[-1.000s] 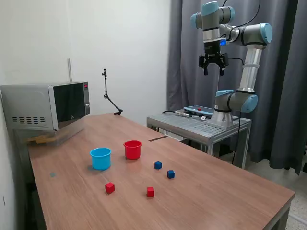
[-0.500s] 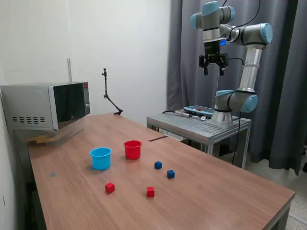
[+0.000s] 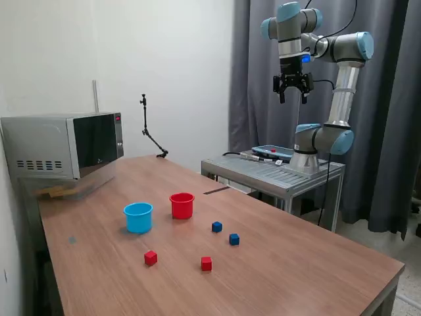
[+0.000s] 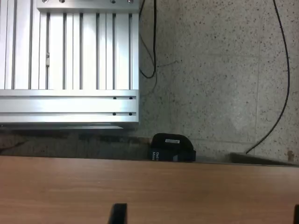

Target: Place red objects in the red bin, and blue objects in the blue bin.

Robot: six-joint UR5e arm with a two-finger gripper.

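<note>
In the exterior view, the red cup (image 3: 182, 205) and the light blue cup (image 3: 138, 217) stand side by side on the wooden table (image 3: 289, 270). Two red cubes (image 3: 150, 258) (image 3: 206, 264) and two dark blue cubes (image 3: 217, 227) (image 3: 234, 239) lie in front of them, apart from each other. My gripper (image 3: 293, 97) hangs high above the metal stand, far from the table's objects, open and empty. The wrist view shows the metal stand, the table edge (image 4: 140, 186), the floor and a dark fingertip (image 4: 117, 213); no cups or cubes.
A microwave (image 3: 66, 145) stands at the table's back on the exterior view's left. A thin black stand (image 3: 150, 135) rises at the table's far edge. The arm's aluminium stand (image 3: 273, 172) carries a tray. A black box (image 4: 172, 148) and cables lie on the floor.
</note>
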